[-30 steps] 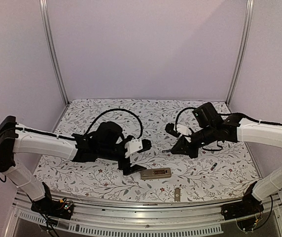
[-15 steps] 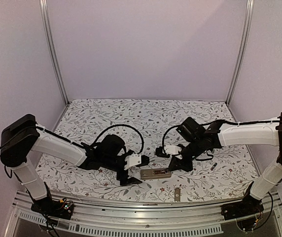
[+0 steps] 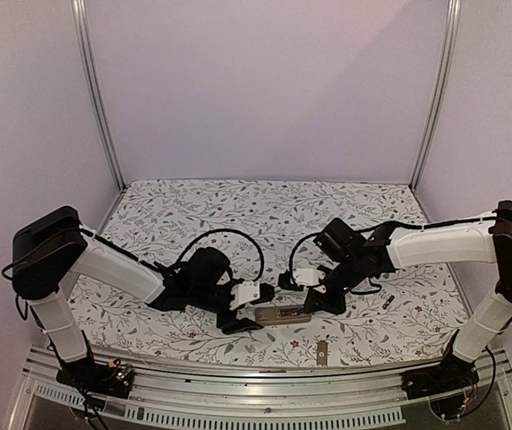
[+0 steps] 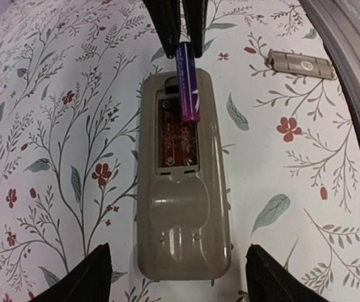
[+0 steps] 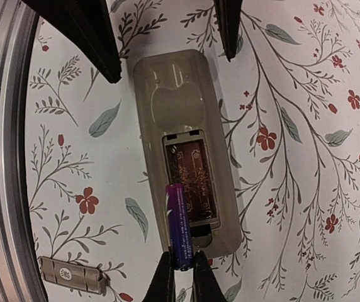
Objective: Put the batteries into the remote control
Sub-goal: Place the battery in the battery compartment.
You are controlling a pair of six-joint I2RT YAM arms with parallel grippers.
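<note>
1. We find the remote control (image 3: 283,314) lying back-up on the floral worktop (image 3: 193,215), near the near edge and about midway between the two arms; its battery bay (image 4: 179,141) is uncovered and looks empty.
2. The right tool (image 5: 181,267) is clenched on one battery (image 5: 177,223), a dark purplish cylinder; the battery's free end reaches over the right-hand end of the bay, along its near side, and we cannot tell whether it already touches the contacts.
3. The left tool (image 4: 177,258) is released, with one finger on either side of the remote's left end; a gap shows on both sides in the left wrist view, so we judge it is bracketing the remote, not gripping it.
4. The second battery (image 3: 388,302) lies loose on the worktop, well to the right of the remote; the grey cover (image 4: 301,63) lies apart, nearer the near edge.
5. We judge the step in hand to be seating the first of the two batteries; none is loaded yet.
6. The next move calls for lowering the battery flat into its slot, lined up with the bay's length and with the correct polarity; the remote is light and may slide, so the left tool should steady it before the right one lets go.
</note>
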